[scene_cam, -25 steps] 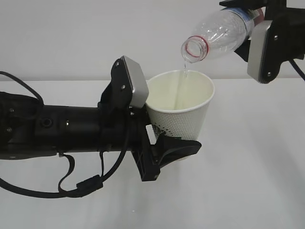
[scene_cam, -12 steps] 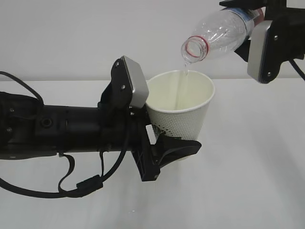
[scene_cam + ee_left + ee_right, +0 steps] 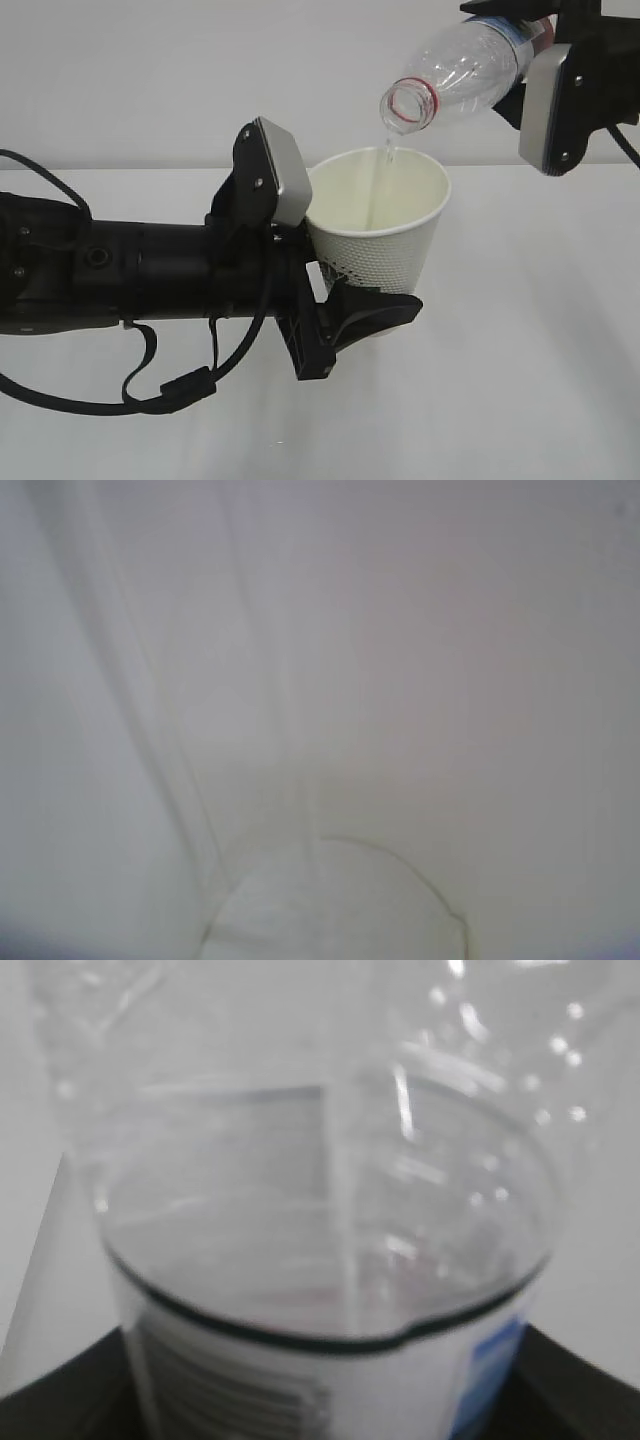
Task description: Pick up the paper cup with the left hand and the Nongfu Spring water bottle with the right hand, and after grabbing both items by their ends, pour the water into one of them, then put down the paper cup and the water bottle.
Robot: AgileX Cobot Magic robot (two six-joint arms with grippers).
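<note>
The white dimpled paper cup (image 3: 380, 215) is held upright above the table, with my left gripper (image 3: 385, 295) shut on its lower end. One black finger (image 3: 372, 308) wraps the front of its base. The clear Nongfu Spring water bottle (image 3: 460, 68) hangs tilted above it, its red-ringed mouth (image 3: 408, 104) over the cup's far rim. My right gripper (image 3: 545, 55) is shut on the bottle's bottom end. A thin thread of water (image 3: 388, 152) falls into the cup. The left wrist view is filled by the blurred cup wall (image 3: 330, 680). The right wrist view shows the bottle (image 3: 330, 1200) between dark fingers (image 3: 60, 1400).
The white table (image 3: 520, 380) stretches below both arms, with a pale wall behind it. Loose black cables (image 3: 170, 388) hang under the long left arm (image 3: 120, 275). The right arm's silver-grey block (image 3: 548, 105) sits just right of the bottle.
</note>
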